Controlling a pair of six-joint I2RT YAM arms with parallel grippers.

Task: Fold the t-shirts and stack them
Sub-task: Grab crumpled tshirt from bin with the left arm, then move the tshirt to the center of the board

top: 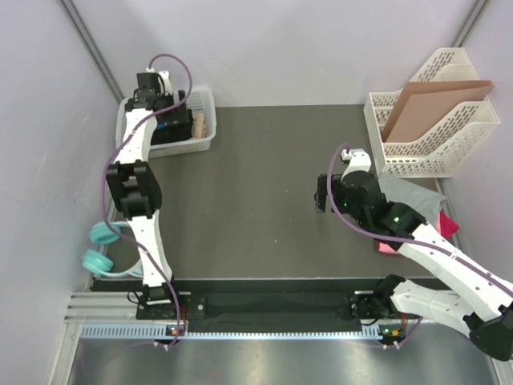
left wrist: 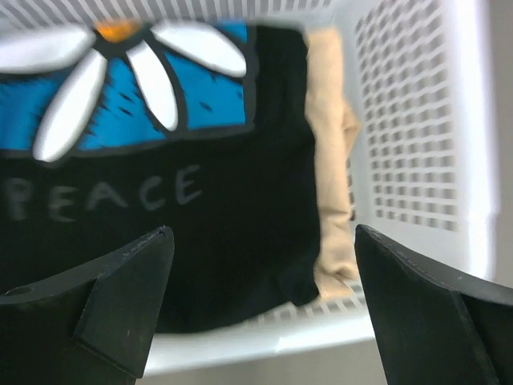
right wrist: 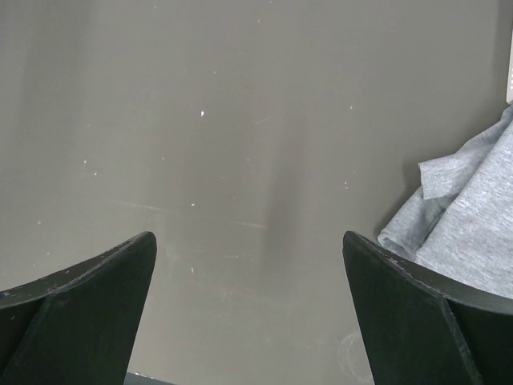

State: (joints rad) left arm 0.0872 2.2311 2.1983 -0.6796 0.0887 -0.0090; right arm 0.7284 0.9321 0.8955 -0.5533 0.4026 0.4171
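Observation:
A black t-shirt (top: 172,128) (left wrist: 224,184) with a white-and-blue daisy print and the word PEACE lies folded in a white basket (top: 204,144) (left wrist: 409,120) at the table's far left corner. My left gripper (top: 154,95) (left wrist: 263,230) hovers open over the basket's rim, holding nothing. A grey t-shirt (top: 417,199) (right wrist: 473,224) lies crumpled at the right edge of the table, with a pink t-shirt (top: 449,225) partly under it and under my right arm. My right gripper (top: 323,195) (right wrist: 247,235) is open above bare table, just left of the grey shirt.
A beige cloth (top: 200,124) (left wrist: 333,160) sits beside the black shirt in the basket. A white file organizer (top: 425,152) with a brown cardboard sheet (top: 433,108) stands at the far right. Teal headphones (top: 100,234) lie at the table's near left corner.

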